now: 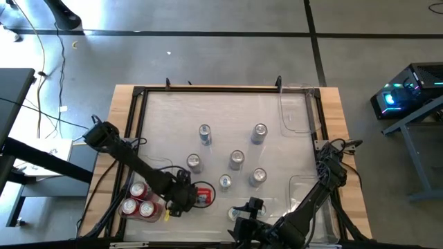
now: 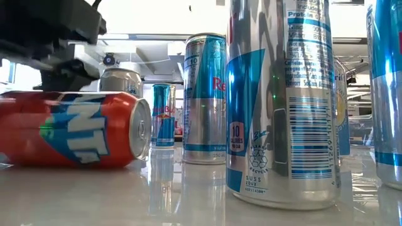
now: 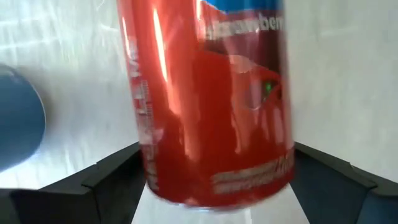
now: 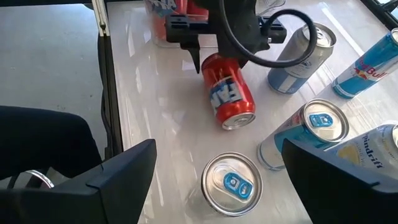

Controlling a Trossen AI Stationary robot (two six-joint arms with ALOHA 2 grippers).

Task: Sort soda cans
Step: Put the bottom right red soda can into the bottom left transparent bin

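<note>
Red cans first: three red cans [image 1: 138,200] stand upright in a clear bin at the front-left corner, so that group looks partly sorted. A fourth, a red-orange Fanta can [image 4: 228,98], lies on its side just beside that bin. Your left gripper [image 1: 188,196] is at its bottom end, fingers [image 3: 102,180] spread to either side of the can body; whether they actually press on it you cannot tell.

Left to do: about seven silver and silver-blue cans [image 1: 236,160] stand upright, scattered over the middle of the white tabletop [image 1: 166,124], unsorted as far as you can judge. Two empty clear bins [image 1: 299,111] sit along the right side.

Your right gripper [image 1: 242,216] hovers at the front edge with jaws wide, holding nothing, above a silver-topped can [image 4: 232,182]. Nearby upright cans [image 4: 317,121] crowd the Fanta's open end; watch for knocks.
</note>
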